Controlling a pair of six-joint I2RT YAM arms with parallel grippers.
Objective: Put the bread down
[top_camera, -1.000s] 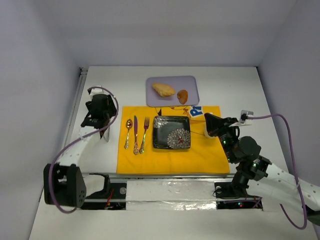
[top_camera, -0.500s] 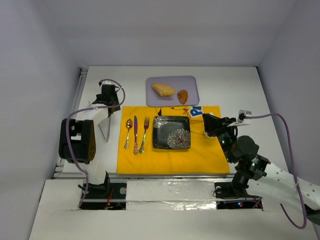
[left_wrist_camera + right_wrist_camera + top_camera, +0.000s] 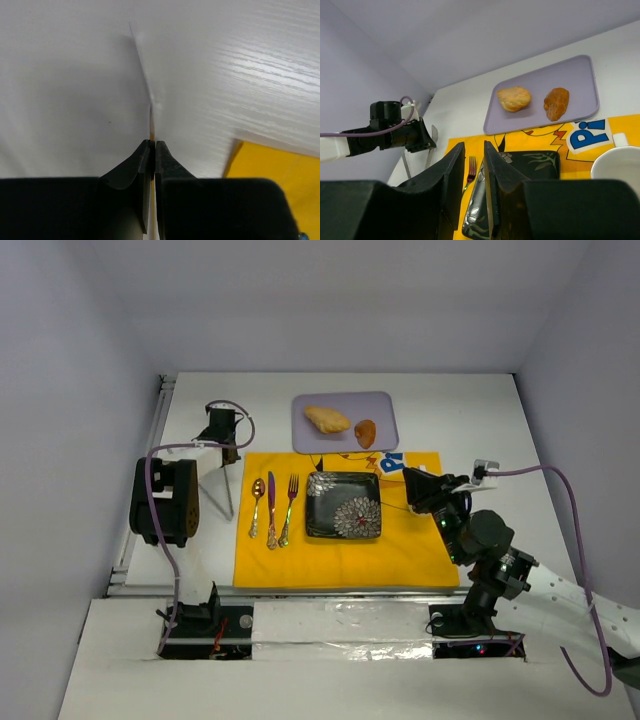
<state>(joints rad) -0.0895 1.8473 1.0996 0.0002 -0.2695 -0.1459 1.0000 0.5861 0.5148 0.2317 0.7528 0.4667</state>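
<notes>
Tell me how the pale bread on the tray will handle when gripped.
The bread looks puffy, so probably light and squashable. Its rounded, lumpy shape might rock or slide on the smooth tray if pushed.

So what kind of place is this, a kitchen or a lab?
Probably a lab booth staged as a dining table: white walls box it in, robot arms are bolted at the near edge, and a yellow placemat holds a plate and cutlery, with bread on a tray behind.
</notes>
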